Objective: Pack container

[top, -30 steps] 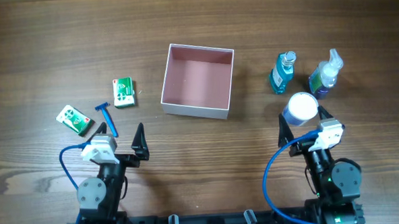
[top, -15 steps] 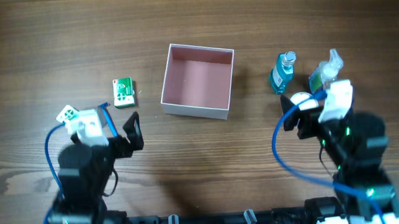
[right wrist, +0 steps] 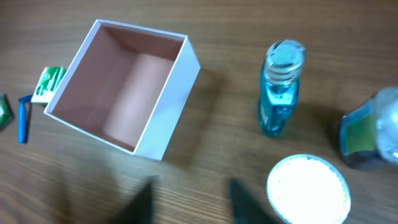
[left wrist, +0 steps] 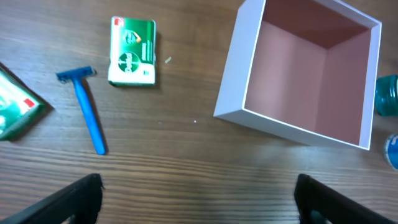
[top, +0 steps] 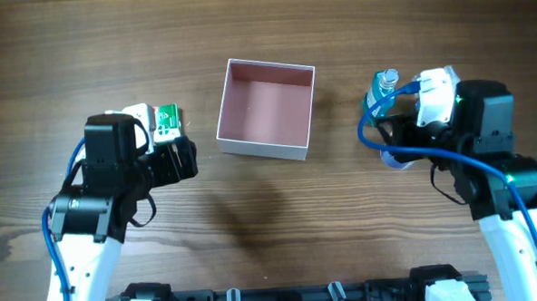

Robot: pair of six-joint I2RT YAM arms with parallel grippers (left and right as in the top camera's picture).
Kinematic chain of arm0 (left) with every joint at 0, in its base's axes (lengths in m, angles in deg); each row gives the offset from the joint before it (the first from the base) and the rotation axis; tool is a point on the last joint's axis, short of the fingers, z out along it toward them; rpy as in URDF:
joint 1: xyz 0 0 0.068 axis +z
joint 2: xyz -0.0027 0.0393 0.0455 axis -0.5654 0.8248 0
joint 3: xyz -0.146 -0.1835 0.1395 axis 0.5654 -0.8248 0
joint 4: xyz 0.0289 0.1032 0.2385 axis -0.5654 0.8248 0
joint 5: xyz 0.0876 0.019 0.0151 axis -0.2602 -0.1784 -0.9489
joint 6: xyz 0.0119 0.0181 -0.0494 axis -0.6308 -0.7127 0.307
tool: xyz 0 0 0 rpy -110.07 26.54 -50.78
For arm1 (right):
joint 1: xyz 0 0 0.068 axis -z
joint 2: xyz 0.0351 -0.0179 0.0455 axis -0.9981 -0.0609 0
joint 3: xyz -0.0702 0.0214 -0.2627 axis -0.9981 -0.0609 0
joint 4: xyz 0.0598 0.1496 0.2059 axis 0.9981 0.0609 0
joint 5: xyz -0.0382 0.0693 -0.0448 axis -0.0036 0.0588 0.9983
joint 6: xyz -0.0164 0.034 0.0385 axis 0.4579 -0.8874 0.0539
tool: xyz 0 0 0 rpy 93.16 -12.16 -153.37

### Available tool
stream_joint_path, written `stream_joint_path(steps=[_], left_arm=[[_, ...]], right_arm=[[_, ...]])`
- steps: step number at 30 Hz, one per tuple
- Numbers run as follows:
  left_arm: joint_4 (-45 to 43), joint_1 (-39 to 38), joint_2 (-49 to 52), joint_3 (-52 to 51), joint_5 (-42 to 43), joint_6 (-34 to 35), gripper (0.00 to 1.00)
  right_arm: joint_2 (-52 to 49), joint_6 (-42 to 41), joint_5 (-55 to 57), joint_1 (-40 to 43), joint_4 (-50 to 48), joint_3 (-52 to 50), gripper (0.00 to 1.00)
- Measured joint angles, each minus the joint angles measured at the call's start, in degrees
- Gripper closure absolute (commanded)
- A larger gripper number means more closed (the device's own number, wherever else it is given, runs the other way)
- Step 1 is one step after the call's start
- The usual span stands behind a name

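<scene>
Seen from overhead, the container (top: pixel 261 148) stands on the wooden tabletop (top: pixel 272 232) about midway between its left and right edges, a little toward the far edge. It is open-topped, with white walls and a pink inside, and holds nothing. The left arm (top: pixel 107 189) reaches over the left part of the tabletop, with a green packet (top: pixel 166 119) showing just beside it. The right arm (top: pixel 491 150) reaches over the right part, close to a teal bottle (top: pixel 381 93) that stands upright.

In the left wrist view, the left gripper (left wrist: pixel 199 183) has its jaws wide open, with only bare wood between them. The container's white wall is in the upper right of this view. To its left lie the green packet, a blue razor (left wrist: pixel 87 112) and, at the left border of the view, a second green packet (left wrist: pixel 15 109), each apart from the others.

In the right wrist view, the right gripper (right wrist: pixel 194 199) is blurred; its fingers (right wrist: pixel 247 198) stand apart at a narrower gap and hold nothing. A round white-lidded jar (right wrist: pixel 306 186) sits just right of them. Behind it stand the teal bottle and a blue bottle (right wrist: pixel 372 127). The container is at the upper left.
</scene>
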Motion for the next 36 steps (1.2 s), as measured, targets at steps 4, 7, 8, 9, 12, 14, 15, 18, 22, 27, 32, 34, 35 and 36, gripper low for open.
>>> stream_joint_path(steps=[4,7,8,9,12,14,15,18,22,27,32,34,35,36], left_arm=[[0.0,0.0,1.2,0.0,0.7,0.3,0.49],[-0.3,0.0,1.9,0.0,1.0,0.2,0.69],[-0.4,0.0,2.1,0.1,1.1,0.5,0.72],[-0.5,0.0,2.2,0.1,1.1,0.2,0.74],[-0.7,0.0,2.4,0.1,1.1,0.4,0.77],[-0.7,0.0,2.4,0.1,1.1,0.4,0.78],[-0.9,0.0,2.4,0.1,1.1,0.4,0.78],[-1.1,0.0,2.4,0.1,1.1,0.4,0.77],[-1.2,0.0,2.4,0.1,1.1,0.4,0.76],[-1.4,0.0,2.4,0.1,1.1,0.4,0.75],[-1.5,0.0,2.4,0.1,1.1,0.4,0.75],[-1.5,0.0,2.4,0.1,1.1,0.4,0.74],[-1.5,0.0,2.4,0.1,1.1,0.4,0.74],[-1.5,0.0,2.4,0.1,1.1,0.4,0.74]], right_arm=[[-1.0,0.0,-0.6,-2.0,-0.1,0.0,0.96],[-2.6,-0.1,0.2,-7.3,-1.1,1.6,0.96],[-3.3,-0.1,1.2,-9.5,-1.4,2.5,0.96],[-4.2,-0.3,2.1,-11.8,-2.0,3.5,0.96],[-7.4,-0.3,3.6,-17.4,-4.3,5.4,0.96],[-10.5,-0.5,4.2,-21.0,-6.1,5.8,0.96],[-12.3,-0.7,4.6,-22.3,-6.8,5.8,0.96],[-17.4,-1.6,5.0,-24.5,-8.4,5.8,0.96],[-25.0,-2.9,5.4,-25.4,-9.5,5.8,0.96],[-31.5,-3.7,5.9,-25.4,-9.5,5.8,0.96],[-33.6,-4.2,6.6,-25.4,-9.5,5.8,0.96],[-33.6,-4.2,6.7,-25.4,-9.4,5.8,0.95],[-33.6,-4.2,7.0,-25.4,-9.4,5.8,0.96],[-33.6,-4.2,7.6,-25.4,-9.1,5.8,0.96]])
